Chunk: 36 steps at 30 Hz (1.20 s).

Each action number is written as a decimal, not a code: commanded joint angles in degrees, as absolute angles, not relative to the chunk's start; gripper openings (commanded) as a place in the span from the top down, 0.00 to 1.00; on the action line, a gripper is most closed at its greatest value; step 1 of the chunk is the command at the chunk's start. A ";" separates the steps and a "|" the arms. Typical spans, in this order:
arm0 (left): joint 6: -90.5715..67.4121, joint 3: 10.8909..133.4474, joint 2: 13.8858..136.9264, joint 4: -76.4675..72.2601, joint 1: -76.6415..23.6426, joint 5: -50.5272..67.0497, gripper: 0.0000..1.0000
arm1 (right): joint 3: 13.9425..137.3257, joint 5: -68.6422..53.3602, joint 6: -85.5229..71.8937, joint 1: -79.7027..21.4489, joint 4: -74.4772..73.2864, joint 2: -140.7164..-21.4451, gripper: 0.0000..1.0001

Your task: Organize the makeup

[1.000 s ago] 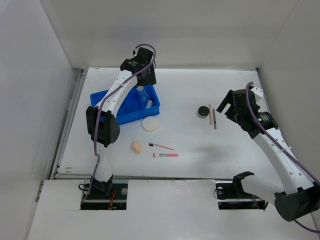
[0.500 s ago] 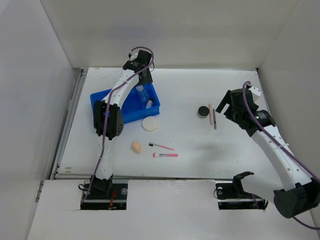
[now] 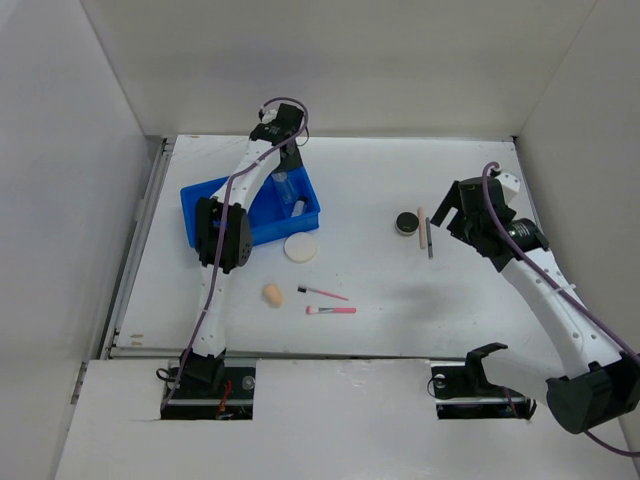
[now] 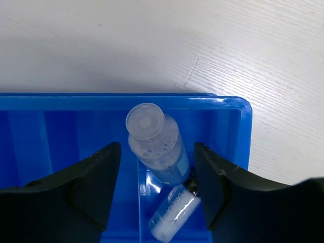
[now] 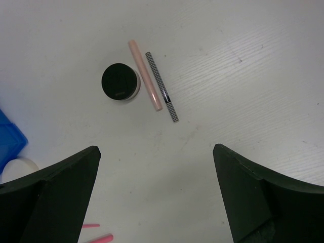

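My left gripper [image 4: 157,177] is open and empty above the far right compartment of the blue tray [image 3: 215,195]. One clear bottle [image 4: 154,142] leans there, and a second [image 4: 174,212] lies beside it; both are apart from the fingers. My right gripper [image 5: 157,172] is open and empty above the bare table. Ahead of it are the black jar [image 5: 120,81], the beige stick [image 5: 144,75] and the dark pencil [image 5: 162,86]. The white puff [image 3: 300,248], the peach sponge [image 3: 272,294] and two pink-handled brushes [image 3: 331,310] lie in front of the tray.
White walls close in the table on the left, back and right. The tray's rim [image 4: 76,97] stands near the back left. The left arm's elbow [image 3: 222,235] hangs over the tray's near side.
My left wrist has shifted slightly left over the tray and its elbow has swung right. The bottles stay in the tray. The right arm has barely moved.
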<state>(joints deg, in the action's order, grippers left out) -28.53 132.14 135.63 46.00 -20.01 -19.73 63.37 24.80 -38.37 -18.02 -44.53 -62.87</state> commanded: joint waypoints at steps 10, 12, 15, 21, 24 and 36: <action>-27.16 134.12 135.88 45.71 -19.78 -17.23 0.61 | 65.13 25.75 -37.71 -17.84 -43.33 -63.02 0.01; -27.16 132.90 135.35 45.70 -19.78 -17.23 0.64 | 65.13 25.75 -37.71 -17.84 -43.33 -63.02 0.01; -27.16 130.97 133.95 44.39 -19.78 -17.23 0.65 | 65.13 25.75 -37.71 -17.84 -43.33 -63.02 0.01; -26.11 130.69 133.95 43.86 -19.78 -16.61 0.45 | 65.13 25.75 -37.71 -17.84 -43.33 -63.02 0.01; -26.10 132.01 135.35 44.47 -19.78 -14.51 0.46 | 65.13 25.75 -37.71 -17.84 -43.33 -63.02 0.01; -26.10 132.01 134.04 43.95 -19.78 -13.45 0.75 | 65.65 25.75 -37.71 -17.84 -43.33 -62.49 0.01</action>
<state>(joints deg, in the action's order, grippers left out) -26.20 130.74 136.11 44.38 -20.01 -14.02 63.37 24.84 -38.37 -18.02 -44.53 -63.20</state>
